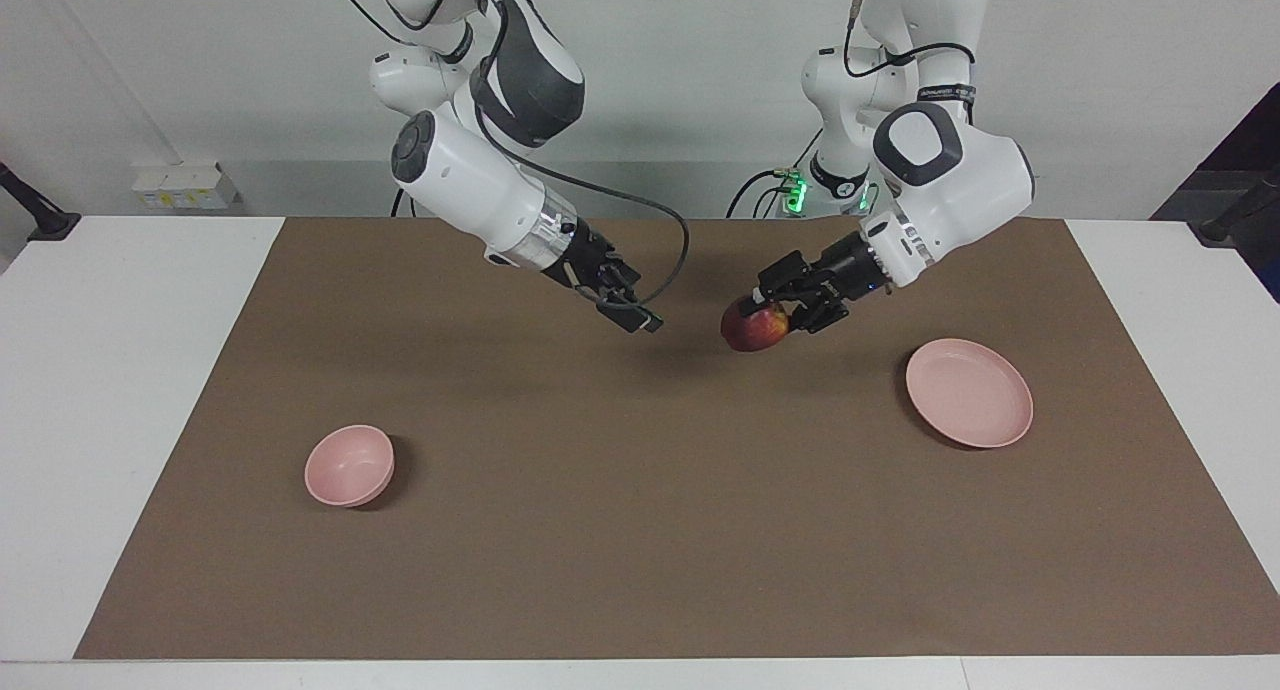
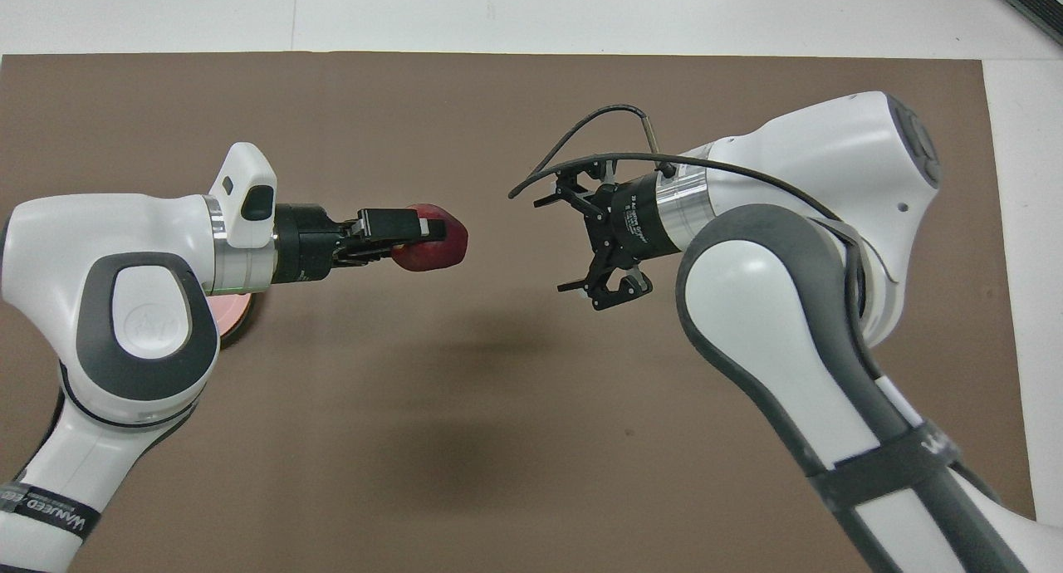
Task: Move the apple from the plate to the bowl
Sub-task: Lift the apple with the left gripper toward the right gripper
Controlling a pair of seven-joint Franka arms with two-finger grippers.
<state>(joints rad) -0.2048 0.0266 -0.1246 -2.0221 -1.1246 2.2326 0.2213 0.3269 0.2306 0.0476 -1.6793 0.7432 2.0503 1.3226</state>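
While the bowl [image 1: 349,466] sits by itself on the brown mat [image 1: 640,530] toward the right arm's end of the tabletop [image 1: 110,390], the right gripper [image 1: 632,311] hangs in the air over the middle of the mat, its fingers [image 2: 573,286] spread wide with nothing between them. It points toward the apple [image 1: 755,327], which is raised off the mat just beside it, with a clear gap between the two. The left gripper [image 1: 775,305] has its fingers clamped on the apple from the side and holds it over bare mat, between the bowl and the plate [image 1: 969,392] and closer to the plate. The plate lies flat toward the left arm's end of the tabletop with nothing on it. In the overhead view the left arm covers most of it.
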